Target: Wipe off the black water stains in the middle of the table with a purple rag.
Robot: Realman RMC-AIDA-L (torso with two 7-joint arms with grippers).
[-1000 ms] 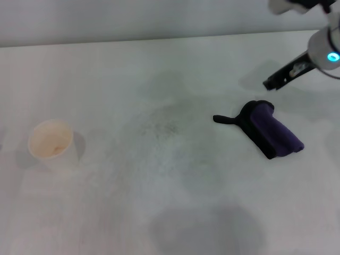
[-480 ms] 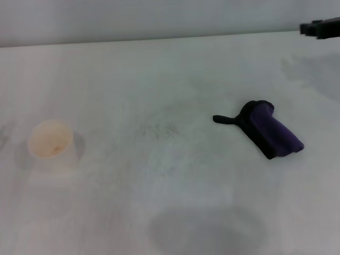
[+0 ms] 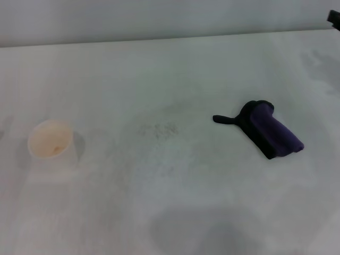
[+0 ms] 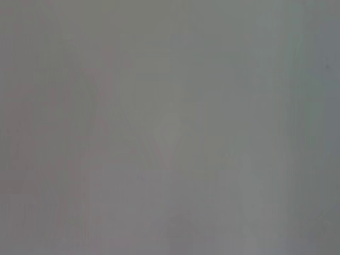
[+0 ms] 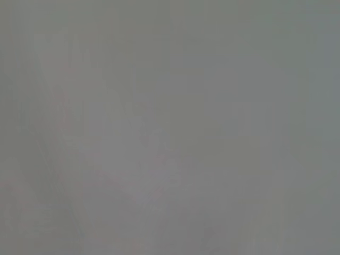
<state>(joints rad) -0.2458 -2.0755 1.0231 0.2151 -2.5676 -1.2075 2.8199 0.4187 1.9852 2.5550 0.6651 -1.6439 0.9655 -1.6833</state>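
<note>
While the white table (image 3: 175,64) fills nearly the whole head view, it carries just two loose things: one cup and one rag. Faint grey speckled smudges (image 3: 157,129) mark its middle; no dark blot can be made out there. One purple rag (image 3: 271,130) lies crumpled toward the right edge, a soft bundle with black edging and a thin black loop tail pointing toward the middle. One small pale cup (image 3: 50,143) stands upright near the left edge, well apart from the rag. Only a dark sliver of the right gripper (image 3: 334,17) shows at the far right corner; whether its fingers are wide or narrow cannot be told. Both wrist views show only plain grey.
</note>
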